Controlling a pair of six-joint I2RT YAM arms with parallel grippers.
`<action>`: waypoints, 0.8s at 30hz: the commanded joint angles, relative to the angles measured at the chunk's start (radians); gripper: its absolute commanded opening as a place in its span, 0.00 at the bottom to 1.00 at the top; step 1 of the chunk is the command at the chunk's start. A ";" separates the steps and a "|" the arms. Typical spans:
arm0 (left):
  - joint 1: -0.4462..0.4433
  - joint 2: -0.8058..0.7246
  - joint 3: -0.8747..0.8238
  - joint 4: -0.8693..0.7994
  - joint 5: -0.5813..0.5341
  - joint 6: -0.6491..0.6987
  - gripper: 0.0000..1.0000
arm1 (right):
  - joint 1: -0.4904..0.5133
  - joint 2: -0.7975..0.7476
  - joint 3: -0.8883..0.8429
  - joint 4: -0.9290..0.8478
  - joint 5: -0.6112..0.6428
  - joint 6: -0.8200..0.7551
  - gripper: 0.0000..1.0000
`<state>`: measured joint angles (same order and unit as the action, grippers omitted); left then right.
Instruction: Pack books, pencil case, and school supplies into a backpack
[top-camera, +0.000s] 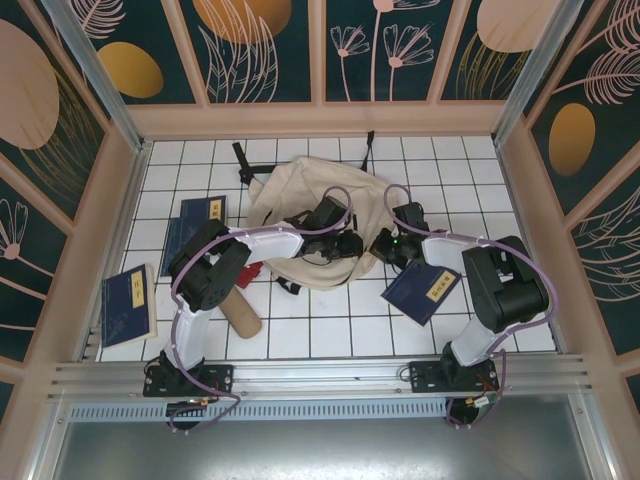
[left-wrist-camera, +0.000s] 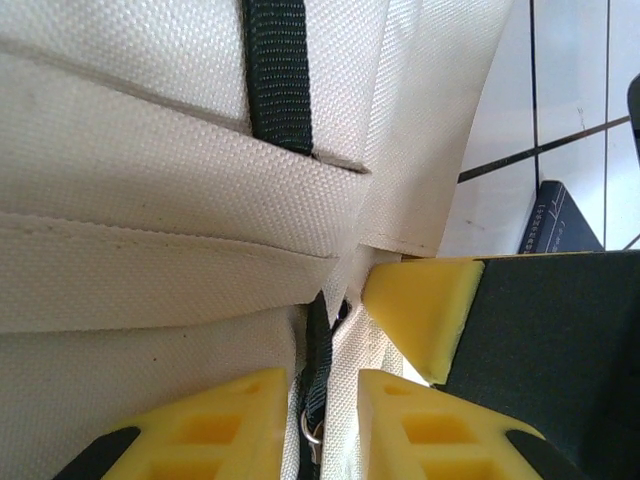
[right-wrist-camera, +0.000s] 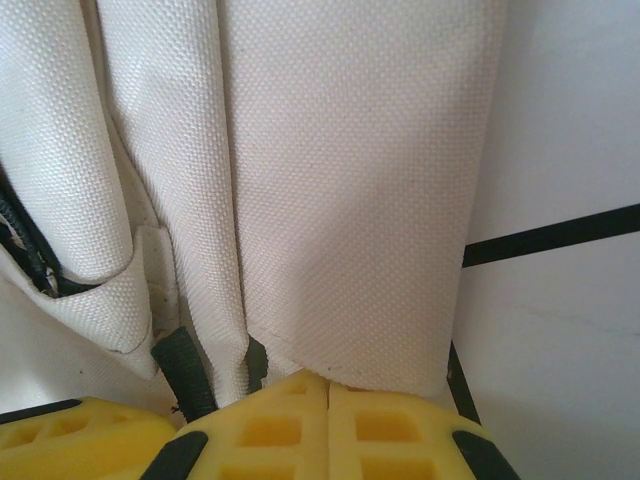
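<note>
One beige backpack (top-camera: 290, 190) lies mid-frame on the tiled tabletop (top-camera: 330, 330). There are four navy books: two (top-camera: 200, 222) upper left, one (top-camera: 128, 305) far left, one (top-camera: 422, 290) right of centre. One tan pencil case (top-camera: 240, 312) and one red square (top-camera: 250, 275) lie at the backpack's lower left. The left pincer (left-wrist-camera: 320, 390) is part open around the backpack's black zipper tab (left-wrist-camera: 318, 340). The right pincer (right-wrist-camera: 328, 385) is pressed together, tips against the hem.
</note>
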<state>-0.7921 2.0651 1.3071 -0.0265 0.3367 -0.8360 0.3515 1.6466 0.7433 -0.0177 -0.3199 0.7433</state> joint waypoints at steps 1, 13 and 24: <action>-0.002 0.021 0.024 -0.005 0.024 -0.014 0.26 | 0.005 0.021 -0.012 0.005 -0.028 0.016 0.00; -0.002 0.139 0.187 -0.072 -0.115 -0.017 0.26 | 0.003 0.024 -0.014 0.005 -0.031 0.006 0.00; -0.001 0.048 0.152 -0.084 -0.136 0.025 0.00 | -0.006 0.021 -0.011 -0.002 0.011 0.005 0.00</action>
<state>-0.7937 2.1738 1.4670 -0.1234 0.2520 -0.8371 0.3458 1.6524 0.7433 0.0051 -0.3122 0.7429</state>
